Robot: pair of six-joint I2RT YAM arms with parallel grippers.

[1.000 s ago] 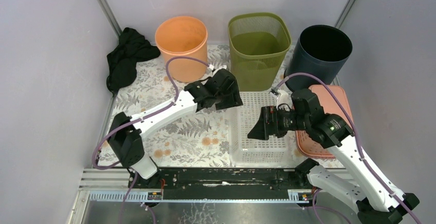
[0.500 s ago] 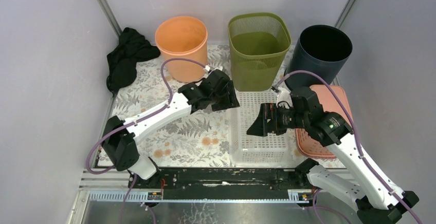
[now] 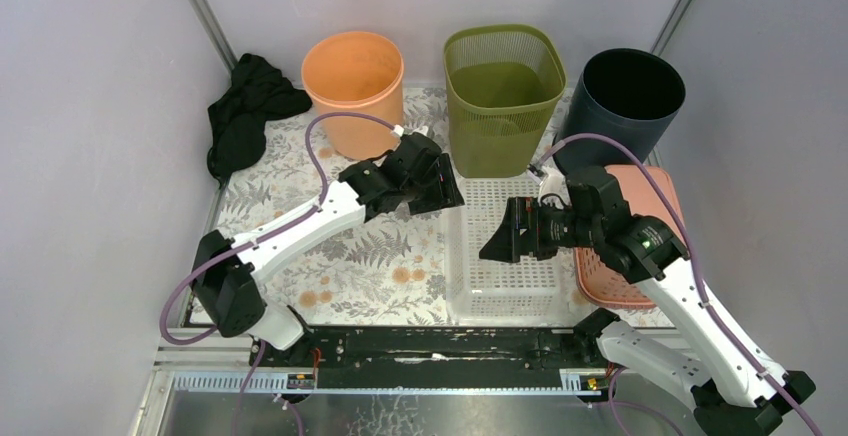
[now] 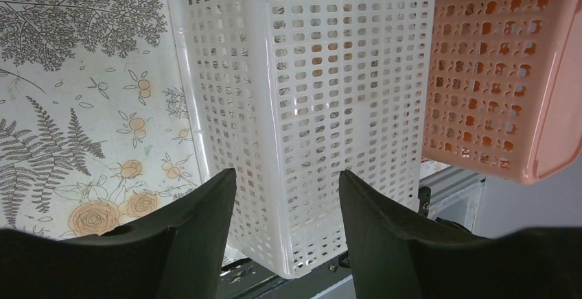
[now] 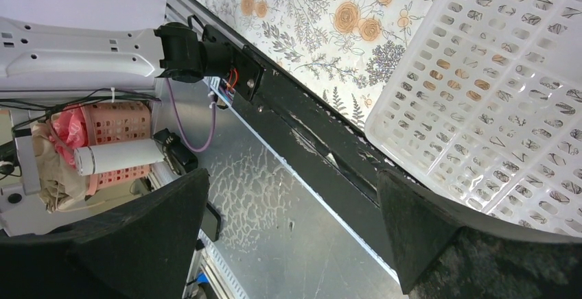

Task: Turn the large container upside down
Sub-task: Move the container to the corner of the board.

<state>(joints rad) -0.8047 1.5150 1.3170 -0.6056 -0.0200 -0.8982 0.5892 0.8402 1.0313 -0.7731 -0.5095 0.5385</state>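
The large container is a white perforated basket [image 3: 500,286] lying on the flowered table between the two arms. In the left wrist view the basket [image 4: 343,73] fills the middle, one long wall and a broad holed face showing. My left gripper [image 3: 446,194] hovers at its far left corner, jaws open, with nothing between them [image 4: 288,196]. My right gripper [image 3: 497,246] hangs over the basket's middle, pointing left, jaws wide open and empty [image 5: 292,223]. The right wrist view catches only a corner of the basket [image 5: 494,79].
At the back stand an orange bucket [image 3: 352,81], a green mesh bin [image 3: 503,91] and a dark round bin [image 3: 632,91]. A pink basket [image 3: 598,286] lies against the white one's right side. Black cloth [image 3: 245,116] lies at the far left.
My left arm has swung slightly to the left, its gripper drawing a little back from the basket's corner. The right arm has barely moved. Both grippers kept their opening.
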